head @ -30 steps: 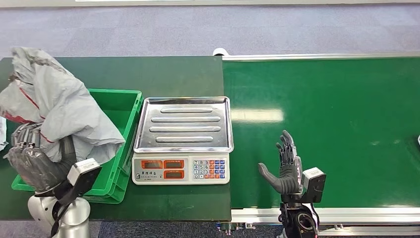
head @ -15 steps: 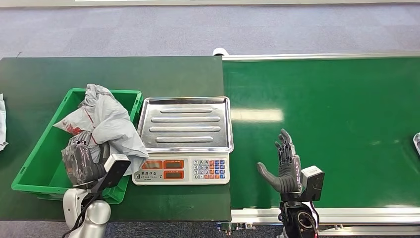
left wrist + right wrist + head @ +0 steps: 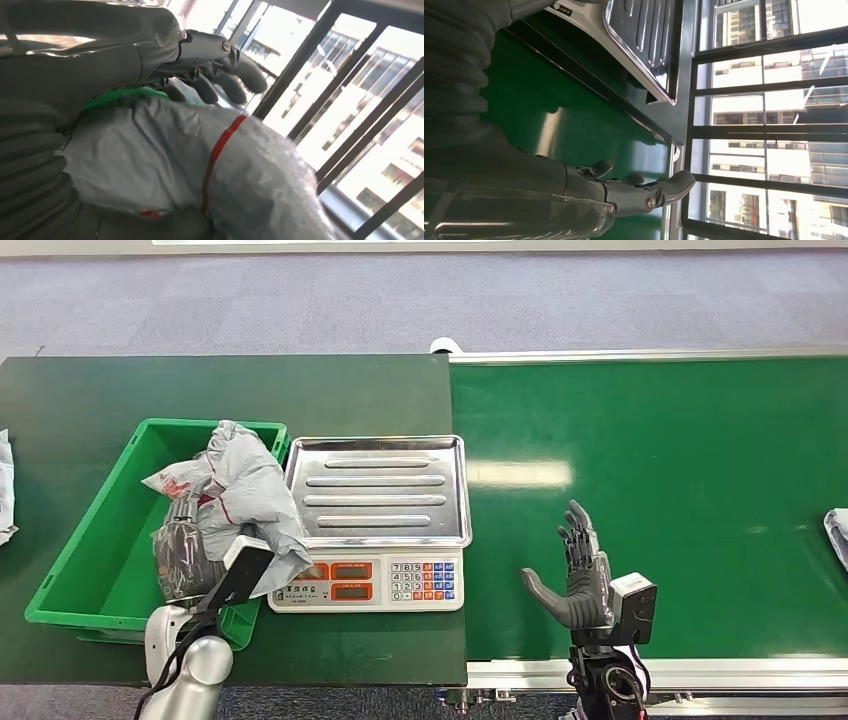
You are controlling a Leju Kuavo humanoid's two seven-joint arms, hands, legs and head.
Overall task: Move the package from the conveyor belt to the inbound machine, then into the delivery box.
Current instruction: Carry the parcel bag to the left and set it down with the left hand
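A crumpled grey package (image 3: 245,490) with red stripes hangs over the near right part of the green delivery box (image 3: 90,540), draping onto the box's right rim beside the scale. My left hand (image 3: 185,555) is opening to let it go; in the left wrist view the fingers (image 3: 220,75) curl over the grey package (image 3: 200,165). The inbound machine, a scale with a bare steel tray (image 3: 375,490), stands between box and belt. My right hand (image 3: 578,580) is open, fingers spread, above the near edge of the green conveyor belt (image 3: 680,470), holding nothing. The right hand (image 3: 624,192) hovers over the belt.
Another grey package (image 3: 838,535) pokes in at the belt's right edge. A white object (image 3: 5,490) lies at the table's far left edge. The scale's keypad and display (image 3: 365,583) face me. The dark green table (image 3: 250,390) extends behind the box.
My left arm has swung right and down with the package, from the table's far left to the box's right side. A second package has edged in at the belt's right. The right hand stayed put.
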